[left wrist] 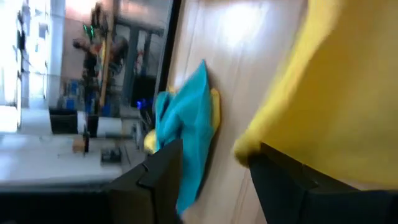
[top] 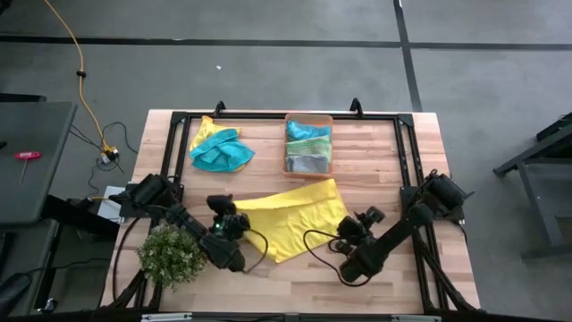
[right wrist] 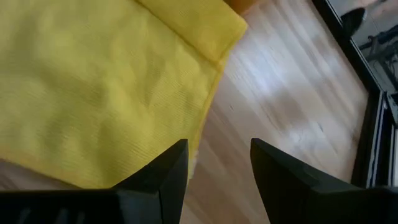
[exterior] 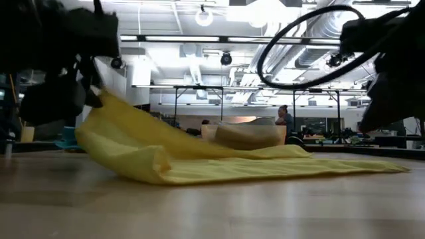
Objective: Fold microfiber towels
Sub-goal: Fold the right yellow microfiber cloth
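A yellow towel (top: 299, 217) lies partly folded in the middle of the wooden worktop (top: 384, 277), its far right corner close to the orange bin (top: 308, 144). In the low view its left end rises off the wood in a fold toward the left gripper (exterior: 63, 86), while the rest lies flat toward the right of the frame.

The left gripper (top: 228, 225) sits at the towel's left edge, in the lower left centre of the high view, just right of the bushy plant (top: 170, 255). In the left wrist view its jaws stand apart, with bare wood between the fingers (left wrist: 158, 177) and the yellow cloth (left wrist: 336, 93) draped over the outer side of one finger; nothing is clamped between them.

The right gripper (top: 365, 224) sits just off the towel's right edge. Its jaws are open too, the fingers (right wrist: 171, 174) over the cloth's hem (right wrist: 211, 93) and the wood, holding nothing.

A crumpled teal towel (top: 221, 152) lies over another yellow one in the upper left of the worktop. Folded teal, green and grey towels (top: 307, 143) fill the bin.
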